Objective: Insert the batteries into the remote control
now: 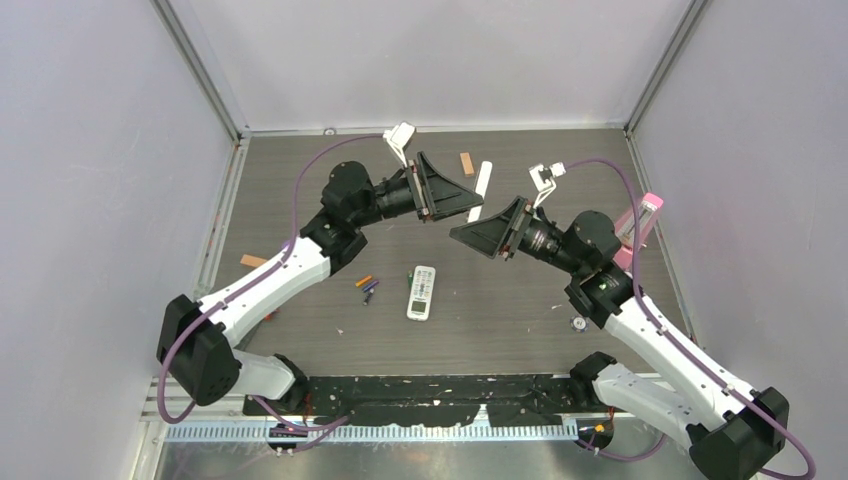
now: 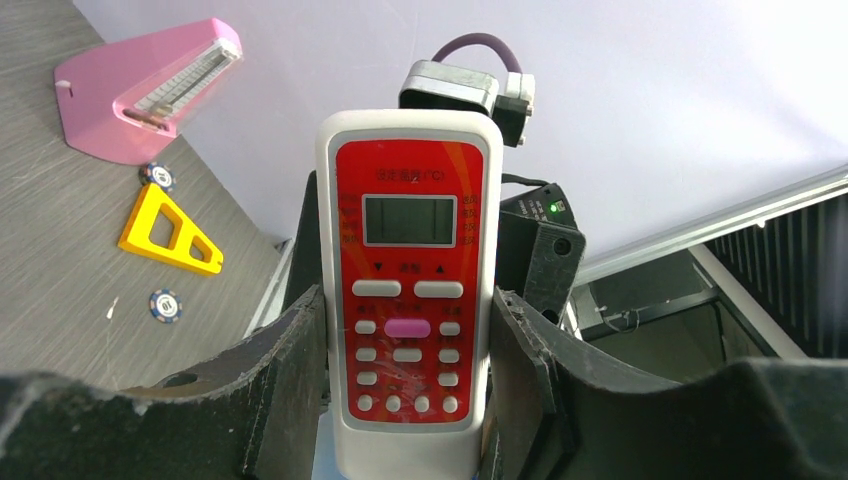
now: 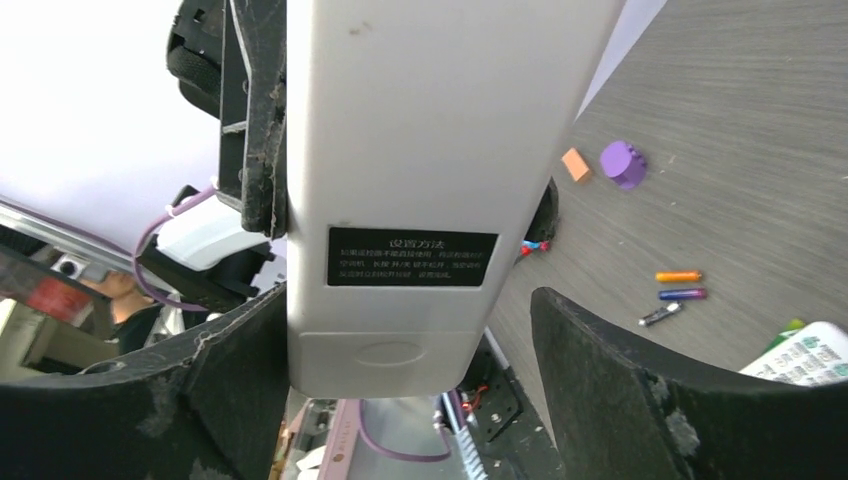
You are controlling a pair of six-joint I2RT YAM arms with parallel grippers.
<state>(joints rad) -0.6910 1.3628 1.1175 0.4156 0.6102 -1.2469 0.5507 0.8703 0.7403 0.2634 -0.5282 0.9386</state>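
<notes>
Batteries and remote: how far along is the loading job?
Done: nothing loaded yet. In hand: the left gripper grips a red-faced remote, back cover shut; the right gripper stands open around it. To do: the orange battery and dark battery lie on the table near the white remote.

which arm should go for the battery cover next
Right, probably: the right gripper is open, facing the closed battery cover on the back of the red-faced remote, while the left gripper is clamped on that remote.

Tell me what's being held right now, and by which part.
The left gripper holds the red-faced remote by its two long sides, below the display. The right gripper stands open around its back, gripping nothing.
</notes>
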